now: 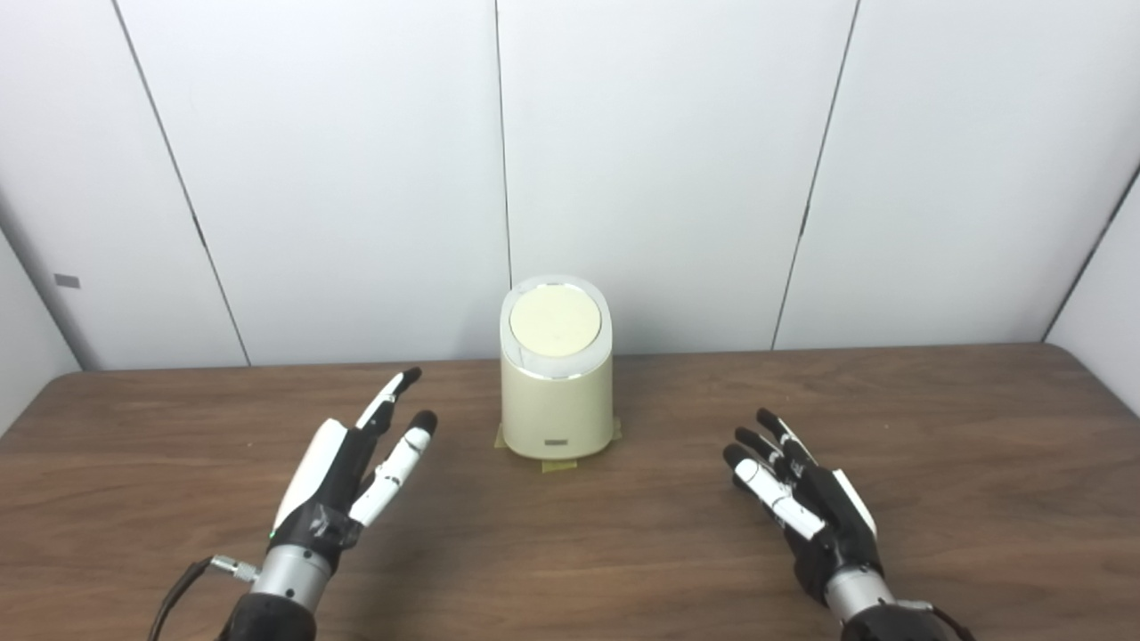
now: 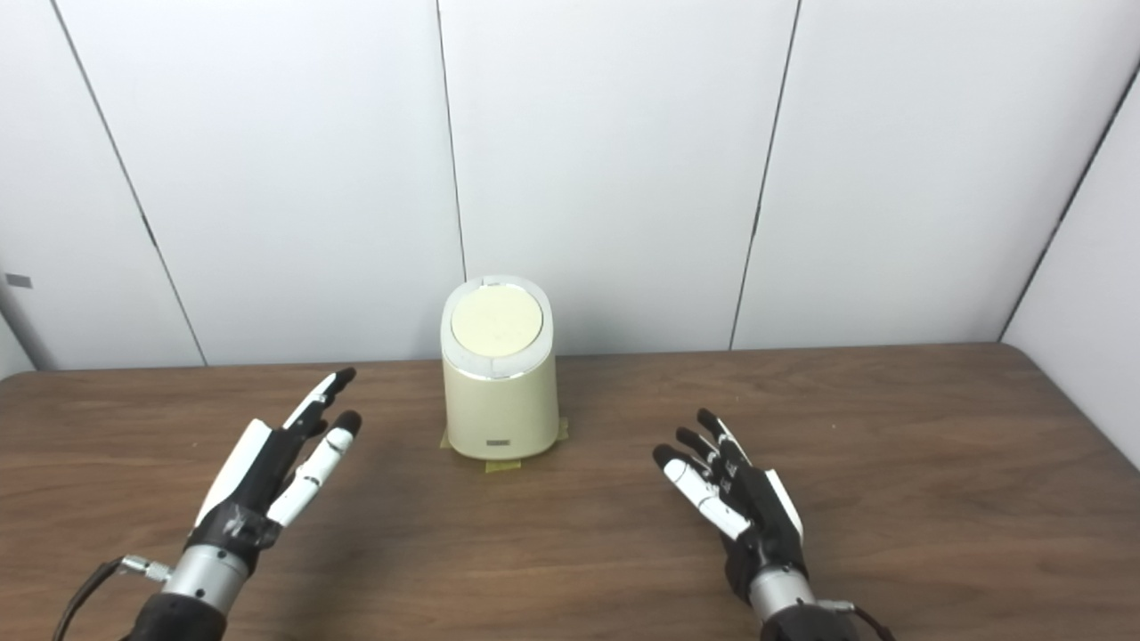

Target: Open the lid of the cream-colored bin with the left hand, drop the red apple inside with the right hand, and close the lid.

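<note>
The cream-colored cylindrical plastic bin [image 1: 557, 374], lid shut, stands at frame centre; the left hand [image 1: 352, 472] and right hand [image 1: 802, 494] hover lower left and lower right — fingers spread, empty. No red apple shows anywhere — the drop may have nothing to work with. A careless lid push could tip the bin.

table [image 1: 935, 463] (brown wood) | wall panels [image 1: 668, 160] white | tape [image 1: 558, 465] yellowish

The scene is evenly and brightly lit by diffuse light from above. Only soft, faint shadows are cast on the table [image 1: 623, 534], beneath the left hand [image 1: 352, 481] and the right hand [image 1: 802, 499]. A mild sheen is seen on the bin [image 1: 557, 374] lid rim. Slight softness is present throughout; no marked edge distortion is observed.
</note>
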`<state>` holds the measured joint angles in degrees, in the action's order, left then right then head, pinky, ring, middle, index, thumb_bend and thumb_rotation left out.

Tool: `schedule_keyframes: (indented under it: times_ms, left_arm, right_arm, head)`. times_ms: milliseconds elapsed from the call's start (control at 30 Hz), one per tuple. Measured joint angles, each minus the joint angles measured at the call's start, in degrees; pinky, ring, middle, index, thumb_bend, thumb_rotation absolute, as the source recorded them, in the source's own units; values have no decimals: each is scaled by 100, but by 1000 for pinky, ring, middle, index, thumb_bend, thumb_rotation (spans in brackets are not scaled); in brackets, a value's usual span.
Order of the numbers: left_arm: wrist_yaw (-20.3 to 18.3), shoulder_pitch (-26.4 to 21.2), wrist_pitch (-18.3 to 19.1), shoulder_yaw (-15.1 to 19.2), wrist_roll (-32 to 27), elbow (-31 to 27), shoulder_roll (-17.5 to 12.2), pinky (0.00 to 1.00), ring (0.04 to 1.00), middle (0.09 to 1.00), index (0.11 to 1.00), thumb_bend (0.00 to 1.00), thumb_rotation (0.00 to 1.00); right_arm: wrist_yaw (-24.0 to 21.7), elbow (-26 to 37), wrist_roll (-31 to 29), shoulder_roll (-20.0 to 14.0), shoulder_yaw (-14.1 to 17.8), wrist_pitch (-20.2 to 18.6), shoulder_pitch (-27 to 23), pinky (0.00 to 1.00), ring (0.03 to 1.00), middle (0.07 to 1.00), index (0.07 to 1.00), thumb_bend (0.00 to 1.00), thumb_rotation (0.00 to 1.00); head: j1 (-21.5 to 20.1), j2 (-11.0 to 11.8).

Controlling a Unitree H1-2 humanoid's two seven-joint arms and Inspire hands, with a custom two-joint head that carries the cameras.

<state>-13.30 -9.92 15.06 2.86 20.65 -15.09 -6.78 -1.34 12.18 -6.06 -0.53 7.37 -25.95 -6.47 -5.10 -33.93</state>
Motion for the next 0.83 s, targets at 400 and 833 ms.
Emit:
schedule_keyframes:
  times_ms: [400,833]
  left_arm:
    - [245,401,17,397,-1497,231,144,983,951,951,972,485,1000]
    - [432,398,194,325,-1934,251,197,987,970,962,966,520,1000]
  right_arm:
    - [303,144,1524,-685,-756,396,75,807,862,860,896,814,168]
    - [418,272,3314,-1004,-1447,802,118,816,894,906,795,867,265]
  head:
    - [-167,-105]
    - [-246,-430]
